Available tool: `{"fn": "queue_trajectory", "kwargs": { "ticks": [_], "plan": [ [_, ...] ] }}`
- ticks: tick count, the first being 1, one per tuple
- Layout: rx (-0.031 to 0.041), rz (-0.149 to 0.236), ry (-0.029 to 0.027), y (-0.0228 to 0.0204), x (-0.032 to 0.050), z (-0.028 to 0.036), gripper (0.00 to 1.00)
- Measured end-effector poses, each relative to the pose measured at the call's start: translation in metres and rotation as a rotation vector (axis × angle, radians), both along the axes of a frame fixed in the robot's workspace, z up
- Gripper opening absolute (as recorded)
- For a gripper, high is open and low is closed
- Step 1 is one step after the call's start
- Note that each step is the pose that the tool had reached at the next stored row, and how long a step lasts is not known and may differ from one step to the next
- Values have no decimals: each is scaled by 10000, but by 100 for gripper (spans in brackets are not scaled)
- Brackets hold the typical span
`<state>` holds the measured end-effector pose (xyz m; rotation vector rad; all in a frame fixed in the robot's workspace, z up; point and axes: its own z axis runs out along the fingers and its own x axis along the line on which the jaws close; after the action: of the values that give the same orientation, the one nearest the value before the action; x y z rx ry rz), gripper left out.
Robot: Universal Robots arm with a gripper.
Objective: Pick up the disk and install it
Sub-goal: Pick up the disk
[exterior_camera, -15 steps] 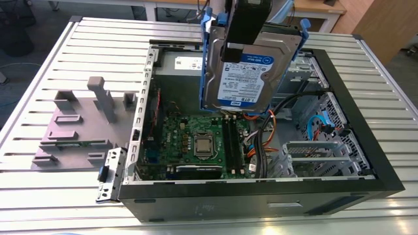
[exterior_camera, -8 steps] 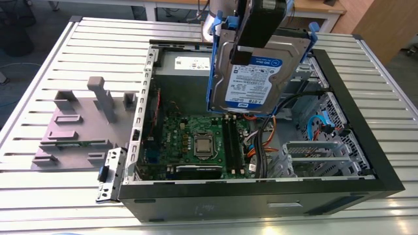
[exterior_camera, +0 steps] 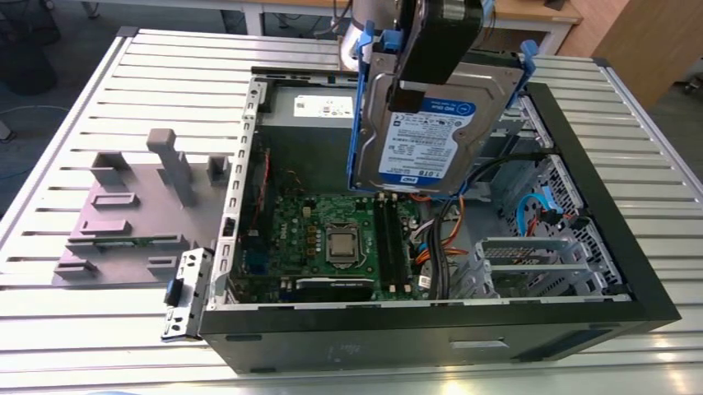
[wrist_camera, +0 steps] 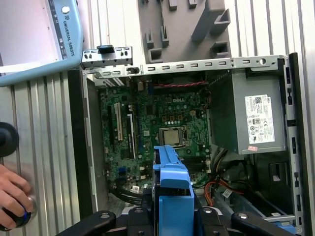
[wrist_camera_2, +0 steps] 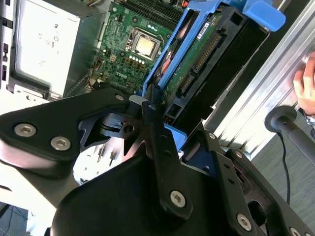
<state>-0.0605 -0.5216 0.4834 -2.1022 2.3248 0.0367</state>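
One disk [exterior_camera: 423,140], one gripper [wrist_camera_2: 165,120], one open computer case [exterior_camera: 439,321] — inside it, one green circuit board [exterior_camera: 318,218] and one grey metal box [wrist_camera: 246,98]. One grey plastic stand [exterior_camera: 121,230], one slatted table [exterior_camera: 66,329] — and one hand [wrist_camera: 12,194].

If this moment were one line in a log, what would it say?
gripper: shut on disk | disk: held upright above open computer case | install: not yet done
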Motion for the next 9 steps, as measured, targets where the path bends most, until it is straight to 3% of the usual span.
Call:
{"fn": "queue_trajectory", "kwargs": {
  "ticks": [2,3,4,9],
  "plan": [
    [0,0,0,-3,0,0,36],
    [-14,0,0,-40,78,-2,36],
    [-14,0,0,-56,218,-11,36],
    [-13,0,0,-57,230,-13,36]
  ]
}}
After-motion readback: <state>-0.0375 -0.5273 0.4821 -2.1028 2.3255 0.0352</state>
